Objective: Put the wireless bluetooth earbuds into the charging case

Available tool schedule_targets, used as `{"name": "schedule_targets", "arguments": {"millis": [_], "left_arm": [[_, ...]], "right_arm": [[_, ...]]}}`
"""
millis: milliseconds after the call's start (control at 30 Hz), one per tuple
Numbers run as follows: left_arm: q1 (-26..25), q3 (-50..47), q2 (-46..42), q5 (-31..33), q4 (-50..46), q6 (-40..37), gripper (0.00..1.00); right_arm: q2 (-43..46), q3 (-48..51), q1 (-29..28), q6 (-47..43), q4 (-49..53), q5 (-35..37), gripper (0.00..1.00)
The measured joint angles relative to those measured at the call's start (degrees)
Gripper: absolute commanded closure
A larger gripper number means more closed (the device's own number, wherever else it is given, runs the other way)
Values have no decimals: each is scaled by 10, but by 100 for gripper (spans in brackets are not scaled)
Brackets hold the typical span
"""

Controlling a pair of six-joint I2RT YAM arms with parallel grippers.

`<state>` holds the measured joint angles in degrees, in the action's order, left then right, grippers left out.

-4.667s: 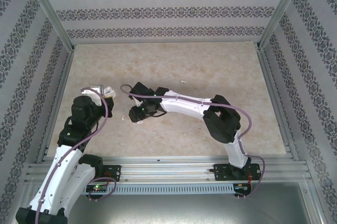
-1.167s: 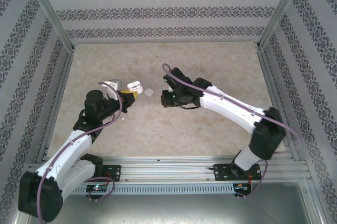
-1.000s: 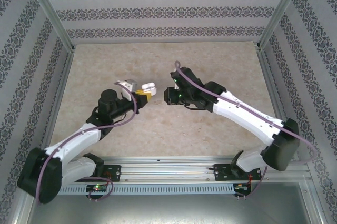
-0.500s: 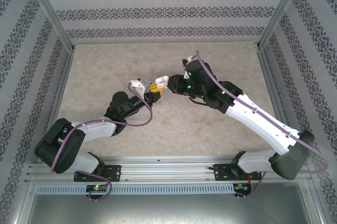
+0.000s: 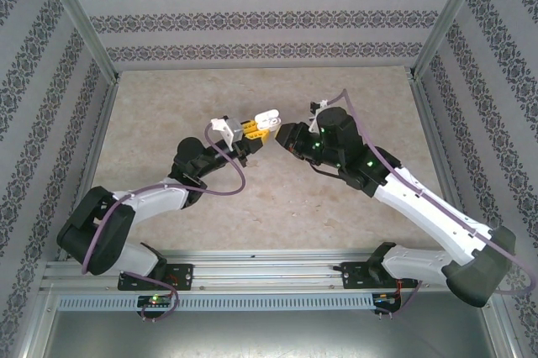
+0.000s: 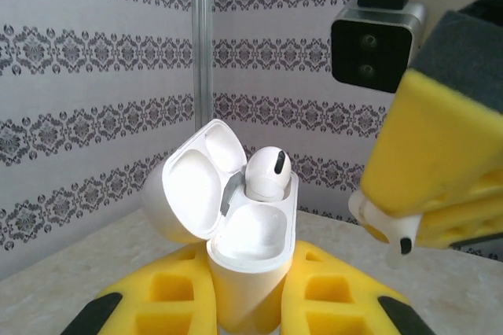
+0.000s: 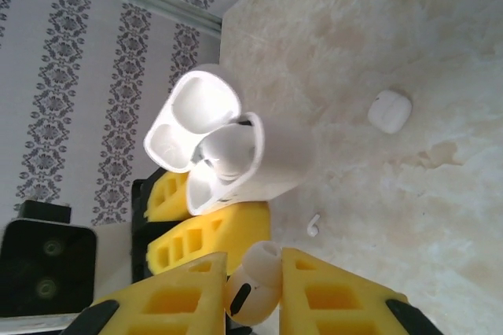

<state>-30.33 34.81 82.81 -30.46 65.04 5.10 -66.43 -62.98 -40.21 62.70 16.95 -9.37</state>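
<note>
Yellow-padded, now meeting mid-air: clamping open case in left tool, bringing earbud pinched in right tool alongside for seating.

The white charging case stands upright, clamped between the left tool's fingers, its lid hinged open to the left. One white earbud sits bud-up in the far socket. A second earbud is pinched between the right tool's fingers, just beside the case's mouth. A tiny white piece, probably a third earbud, lies on the bench beyond the right tool, with a closed white case farther off.
</note>
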Motion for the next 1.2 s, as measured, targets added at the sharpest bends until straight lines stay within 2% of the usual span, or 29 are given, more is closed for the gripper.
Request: {"name": "schedule_targets", "arguments": {"millis": [267, 367, 667, 867, 1000, 1200], "left_arm": [[-3, 1, 107, 23, 49, -2, 100], [-12, 18, 108, 33, 35, -11, 100], [-63, 53, 75, 72, -24, -50, 100], [-115, 58, 53, 114, -75, -76, 100], [-146, 85, 52, 128, -128, -90, 100], [-158, 89, 45, 146, -157, -75, 100]], "right_arm": [[27, -18, 62, -32, 57, -57, 80], [56, -18, 79, -35, 60, -62, 81], [134, 39, 77, -21, 71, -50, 82], [139, 38, 58, -20, 87, -26, 81], [140, 38, 19, -19, 80, 7, 82], [107, 22, -43, -23, 65, 49, 82]]}}
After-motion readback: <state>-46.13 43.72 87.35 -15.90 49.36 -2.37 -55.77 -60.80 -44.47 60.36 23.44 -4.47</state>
